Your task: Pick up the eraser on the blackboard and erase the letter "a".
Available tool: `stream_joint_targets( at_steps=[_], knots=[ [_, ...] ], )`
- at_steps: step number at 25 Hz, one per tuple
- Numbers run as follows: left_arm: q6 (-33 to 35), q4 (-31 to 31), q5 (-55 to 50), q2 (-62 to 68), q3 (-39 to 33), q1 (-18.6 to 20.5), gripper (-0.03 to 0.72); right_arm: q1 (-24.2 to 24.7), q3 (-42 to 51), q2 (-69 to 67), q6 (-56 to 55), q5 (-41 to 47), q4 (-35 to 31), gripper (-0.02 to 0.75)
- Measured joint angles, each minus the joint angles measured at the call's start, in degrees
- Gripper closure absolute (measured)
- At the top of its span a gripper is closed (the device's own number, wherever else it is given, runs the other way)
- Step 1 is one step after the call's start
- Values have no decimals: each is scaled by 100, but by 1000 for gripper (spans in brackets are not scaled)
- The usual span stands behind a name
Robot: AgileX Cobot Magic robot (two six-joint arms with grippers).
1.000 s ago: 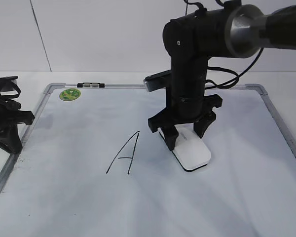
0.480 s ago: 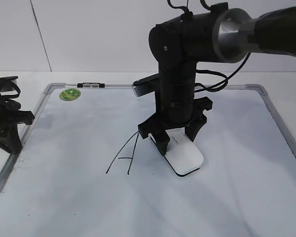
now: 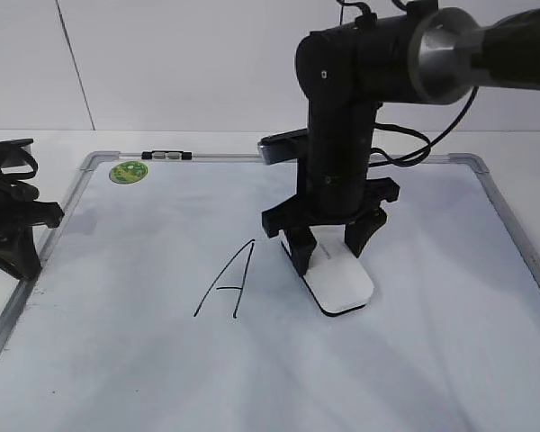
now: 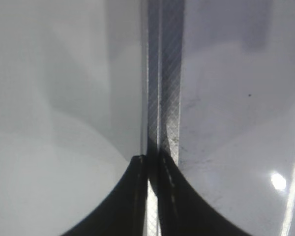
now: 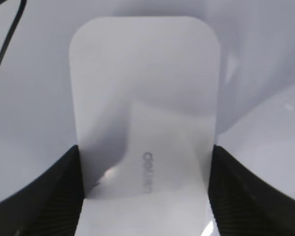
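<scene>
The blackboard (image 3: 144,360) is a white dry-erase board with a silver frame, lying flat. My right gripper (image 3: 328,256) is shut on the white eraser (image 3: 342,288) and holds it flat on the board, just right of the capital "A" (image 3: 227,281). In the right wrist view the eraser (image 5: 142,88) sits between both fingers of the gripper (image 5: 143,164), grey lettering up. The small letter "a" does not show in any view; the board under the eraser is hidden. My left gripper (image 3: 13,225) rests shut at the board's left edge, over the frame (image 4: 164,73).
A round green magnet (image 3: 127,172) sits at the board's far left corner, with a small black-and-white clip (image 3: 166,156) on the top frame beside it. A stroke of the capital "A" (image 5: 5,34) shows at the top left of the right wrist view.
My right gripper slid the eraser left until the arm overlapped the capital "A", then back a little to the right. The left arm has not moved.
</scene>
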State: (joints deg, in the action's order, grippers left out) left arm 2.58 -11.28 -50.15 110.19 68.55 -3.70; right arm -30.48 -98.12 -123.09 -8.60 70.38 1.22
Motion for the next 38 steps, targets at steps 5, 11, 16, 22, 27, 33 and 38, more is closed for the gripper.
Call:
stream_joint_targets(
  at_steps=[5,11,16,22,27,33,38],
  knots=[
    [0,0,0,0,0,0,659,244,-9,0,-82,-10,78,181],
    [0,0,0,0,0,0,655,403,-9,0,-155,-20,192,181],
    [0,0,0,0,0,0,655,472,-9,12,-189,-32,195,181],
    [0,0,0,0,0,0,655,530,-21,374,-212,-44,365,181],
    [0,0,0,0,0,0,655,544,-69,1065,-271,-34,415,181],
    [0,0,0,0,0,0,655,544,-69,1604,-466,0,688,181],
    [0,0,0,0,0,0,655,544,-45,2032,-592,33,938,181]
  ],
)
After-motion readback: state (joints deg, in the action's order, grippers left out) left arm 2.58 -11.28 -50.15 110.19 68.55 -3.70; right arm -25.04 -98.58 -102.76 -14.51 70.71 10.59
